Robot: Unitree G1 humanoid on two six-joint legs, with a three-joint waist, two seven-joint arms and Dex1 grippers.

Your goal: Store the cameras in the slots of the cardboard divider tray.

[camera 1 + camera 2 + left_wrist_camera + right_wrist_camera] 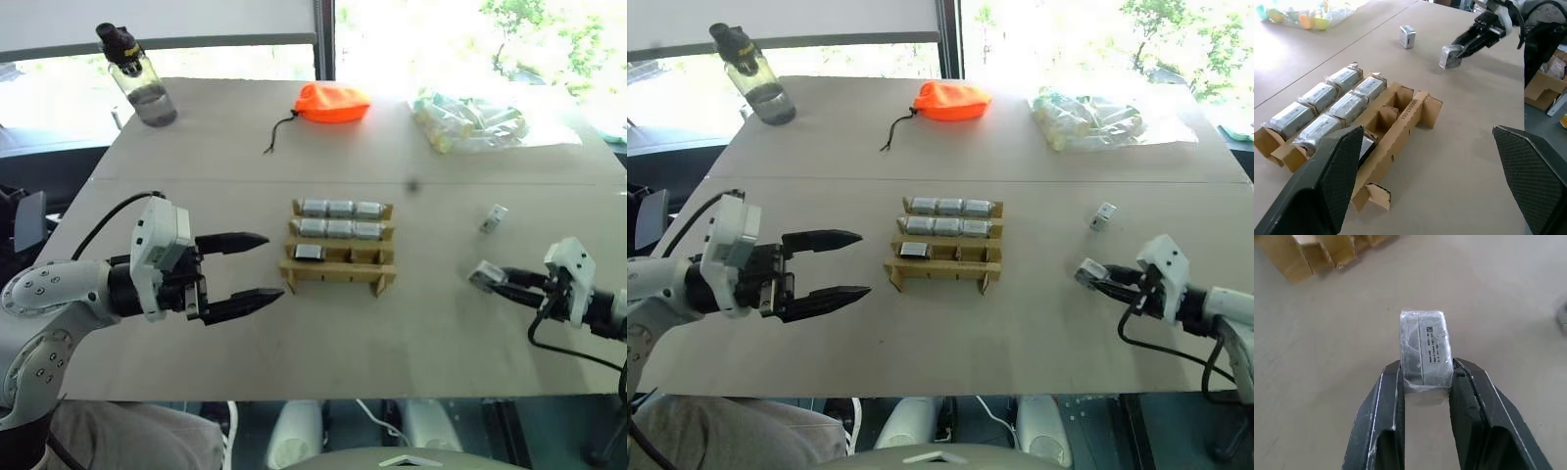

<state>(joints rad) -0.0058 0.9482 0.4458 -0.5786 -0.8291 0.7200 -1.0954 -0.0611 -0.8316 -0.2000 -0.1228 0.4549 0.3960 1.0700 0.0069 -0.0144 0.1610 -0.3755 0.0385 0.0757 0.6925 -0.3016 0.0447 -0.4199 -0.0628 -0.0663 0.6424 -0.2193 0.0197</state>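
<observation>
A wide pale tabletop fills the scene, running from the near edge to windows at the far side. At the near left, the left gripper hangs well above the tabletop with its two black fingers spread wide apart and nothing between them, pointing right toward the tray. At the near right, the right gripper points left, its fingers clenched on a small silver-grey camera wrapped in clear film, held by one end just above the tabletop, well apart from the tray. In the middle of the tabletop stands the cardboard divider tray, a tan rack of three rows of three slots. The far row and the middle row each hold three wrapped silver cameras. In the near row the left slot holds a black-faced camera, while the middle and right slots stand open. On the far right lies a clear bag of pale pieces. An orange drawstring pouch sits at the far middle, its dark cord trailing left. A clear water bottle with a black cap stands at the far left corner. One loose camera, small and white, lies on the tabletop to the right of the tray, a little beyond the right gripper.
</observation>
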